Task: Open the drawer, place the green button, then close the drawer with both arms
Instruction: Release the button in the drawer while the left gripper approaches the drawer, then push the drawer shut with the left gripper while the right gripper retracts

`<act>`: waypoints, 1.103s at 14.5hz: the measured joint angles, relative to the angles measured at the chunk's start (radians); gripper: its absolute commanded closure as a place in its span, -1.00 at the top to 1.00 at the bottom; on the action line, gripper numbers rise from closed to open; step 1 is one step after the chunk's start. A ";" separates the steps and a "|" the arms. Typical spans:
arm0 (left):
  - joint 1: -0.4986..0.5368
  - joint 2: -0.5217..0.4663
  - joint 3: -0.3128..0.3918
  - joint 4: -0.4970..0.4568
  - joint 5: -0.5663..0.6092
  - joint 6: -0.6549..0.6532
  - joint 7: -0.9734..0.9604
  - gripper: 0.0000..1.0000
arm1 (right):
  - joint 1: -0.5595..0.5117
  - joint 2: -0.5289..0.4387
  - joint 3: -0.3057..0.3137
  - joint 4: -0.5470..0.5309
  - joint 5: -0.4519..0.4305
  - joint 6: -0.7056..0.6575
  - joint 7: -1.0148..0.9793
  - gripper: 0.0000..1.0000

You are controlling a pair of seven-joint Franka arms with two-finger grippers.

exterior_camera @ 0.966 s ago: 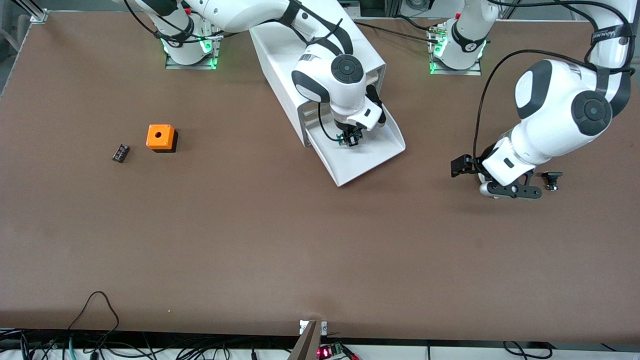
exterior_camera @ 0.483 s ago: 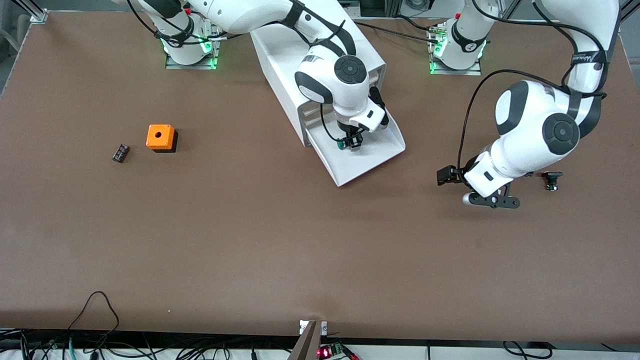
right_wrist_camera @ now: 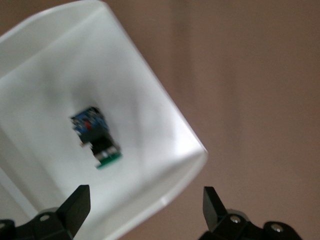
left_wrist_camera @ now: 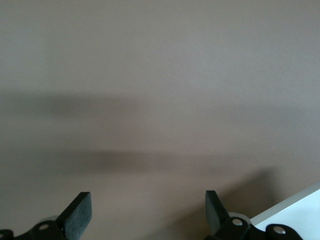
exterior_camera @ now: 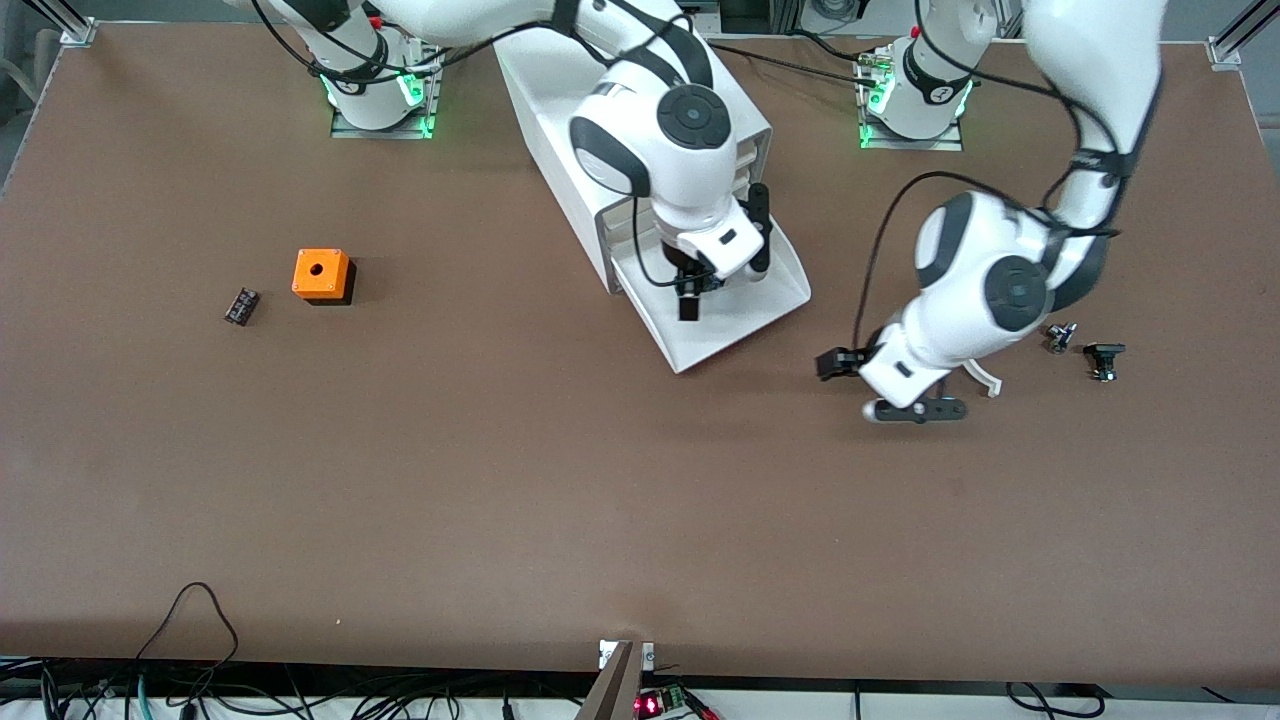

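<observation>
- Front view: the white cabinet stands between the two arm bases, and its bottom drawer is pulled out, the sloped lip on the side nearer the front camera.
- The right gripper hangs over the open drawer, the right arm reaching across the cabinet top from its base.
- The button cannot be made out in this view; the gripper covers that part of the tray.
- The left gripper moves well above bare table, beside the cabinet toward the left arm's end, a little nearer the front camera than the drawer lip.
- A small black part and a tiny grey piece lie farther toward the left arm's end than that gripper.
- Toward the right arm's end, well apart from the cabinet, an orange cube stands with a small dark part near it.
- Left wrist view: the left gripper has its fingers spread wide with nothing between them, only brown table below. A white corner shows at the frame's edge.
- Right wrist view: the right gripper is released, fingers wide apart and empty.
- And there it is: the button lies on its side on the drawer floor, green cap showing at one end of the dark body.
</observation>
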 measured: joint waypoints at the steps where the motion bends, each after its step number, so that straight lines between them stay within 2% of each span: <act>1: -0.032 0.019 -0.001 -0.001 0.000 0.012 -0.046 1.00 | -0.043 -0.037 -0.008 0.008 0.000 -0.022 0.045 1.00; 4: -0.105 0.054 -0.001 -0.025 0.000 0.069 -0.160 1.00 | -0.189 -0.122 -0.036 0.008 0.000 -0.047 0.177 1.00; 7: -0.152 0.074 -0.002 -0.063 0.000 0.141 -0.258 1.00 | -0.331 -0.146 -0.056 -0.013 0.021 -0.049 0.400 1.00; 11: -0.171 0.090 -0.001 -0.070 0.000 0.167 -0.394 1.00 | -0.502 -0.174 -0.068 -0.127 0.058 -0.049 0.781 1.00; 14: -0.200 0.090 -0.003 -0.088 0.000 0.172 -0.466 1.00 | -0.547 -0.215 -0.108 -0.187 0.058 -0.087 0.975 1.00; 16: -0.208 0.082 -0.030 -0.119 0.000 0.172 -0.475 1.00 | -0.558 -0.272 -0.178 -0.209 0.058 -0.097 1.001 1.00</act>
